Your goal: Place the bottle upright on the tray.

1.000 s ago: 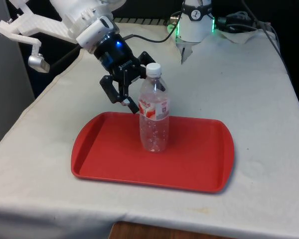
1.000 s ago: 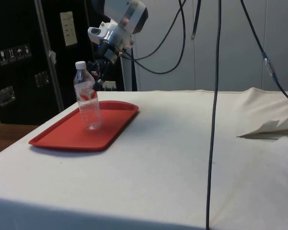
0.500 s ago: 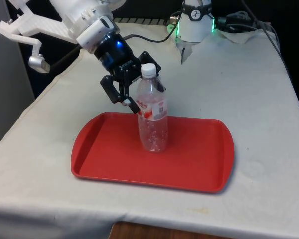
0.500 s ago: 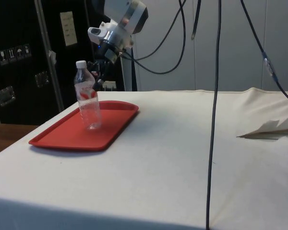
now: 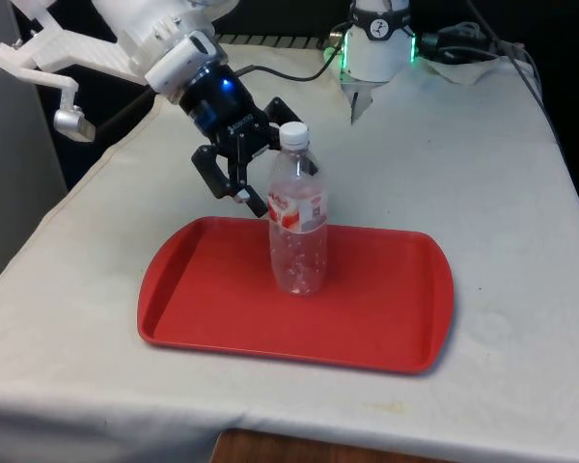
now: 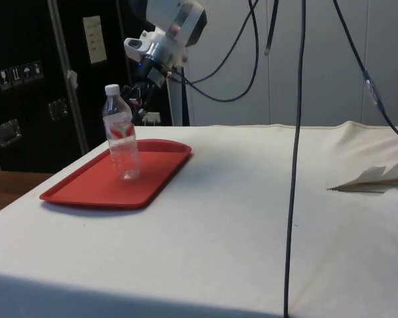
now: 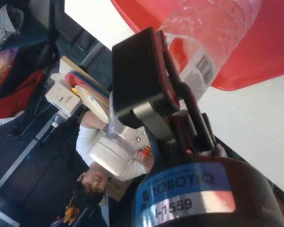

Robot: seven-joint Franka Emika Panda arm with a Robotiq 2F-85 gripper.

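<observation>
I see the bottle point(image 5: 297, 227) upright on the tray point(image 5: 386, 318); my gripper point(image 5: 262, 169), fingers apart, sits beside its neck.

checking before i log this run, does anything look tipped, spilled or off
Nothing stands out. The bottle stands upright on the red tray, cap on, no spill. The open pincer sits beside its neck.

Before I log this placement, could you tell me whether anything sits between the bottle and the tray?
No. The bottle stands upright on the red tray, nothing between them. The gripper is open beside the bottle's neck.
</observation>
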